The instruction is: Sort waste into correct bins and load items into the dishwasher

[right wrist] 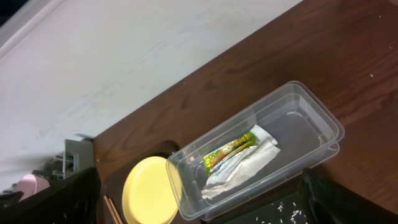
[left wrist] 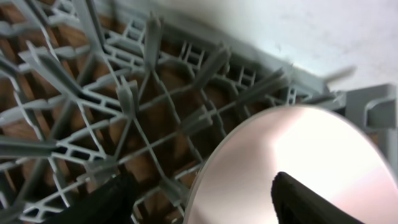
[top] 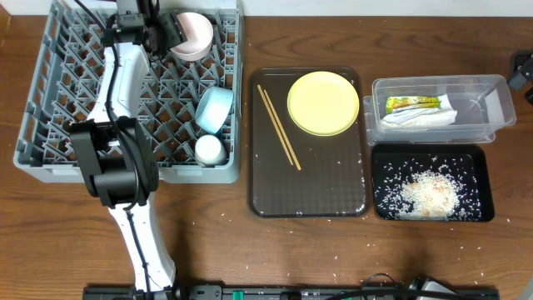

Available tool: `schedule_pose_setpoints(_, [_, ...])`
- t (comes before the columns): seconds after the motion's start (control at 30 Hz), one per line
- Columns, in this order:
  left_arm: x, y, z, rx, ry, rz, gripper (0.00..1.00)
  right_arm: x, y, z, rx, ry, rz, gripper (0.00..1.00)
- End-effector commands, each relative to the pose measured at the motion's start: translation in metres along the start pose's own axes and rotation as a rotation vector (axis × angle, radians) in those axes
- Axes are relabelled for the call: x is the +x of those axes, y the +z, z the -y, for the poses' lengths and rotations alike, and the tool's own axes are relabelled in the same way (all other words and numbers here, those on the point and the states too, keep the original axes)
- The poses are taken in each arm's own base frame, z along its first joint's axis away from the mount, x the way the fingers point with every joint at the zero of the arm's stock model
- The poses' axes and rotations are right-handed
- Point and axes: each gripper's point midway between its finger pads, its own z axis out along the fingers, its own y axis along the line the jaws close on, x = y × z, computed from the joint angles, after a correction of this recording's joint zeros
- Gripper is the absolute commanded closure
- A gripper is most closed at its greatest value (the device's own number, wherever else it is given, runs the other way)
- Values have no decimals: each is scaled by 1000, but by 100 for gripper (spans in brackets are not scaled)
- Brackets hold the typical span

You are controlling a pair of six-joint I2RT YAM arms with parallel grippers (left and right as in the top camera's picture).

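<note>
Left gripper point(left wrist: 200, 186), spread, straddles the rim of the white bowl point(left wrist: 298, 143) amid pegs of the dish rack point(left wrist: 134, 102).

Table point(top: 416, 258), rack point(top: 179, 173), brown tray point(top: 325, 179), tub point(top: 491, 104), black tray point(top: 485, 187)

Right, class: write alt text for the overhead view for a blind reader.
The left gripper reaches into a grey plastic dish rack holding a white bowl, light blue bowl and small white cup. Beside it, a dark brown tray carries a round yellow plate and wooden chopsticks; a clear plastic tub holds a green-and-yellow wrapper and white paper, a black tray rice.
</note>
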Motion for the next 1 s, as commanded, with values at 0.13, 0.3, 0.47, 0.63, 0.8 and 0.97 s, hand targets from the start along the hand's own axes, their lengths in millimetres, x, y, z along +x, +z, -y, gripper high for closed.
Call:
schedule_pose_setpoints(0.13, [26,15,0,23,-12,-94,33,-5,-3,1,4,12,13,1])
schedule_pose_setpoints(0.3, [39,13,-4,6,-21,-146,34,-5,-3,1,4,12,13,1])
schedule_pose_setpoints(0.47, [46,12,-4,2,-23,-172,34,-5,-3,1,4,12,13,1])
schedule_pose_setpoints(0.63, [45,13,0,7,-18,-168,41,-5,-3,1,4,12,13,1])
schedule_pose_setpoints(0.8, [41,13,2,14,-14,-149,77,-5,-3,1,4,12,13,1])
schedule_pose_setpoints(0.97, [38,12,3,17,-13,-139,92,-5,-3,1,4,12,13,1])
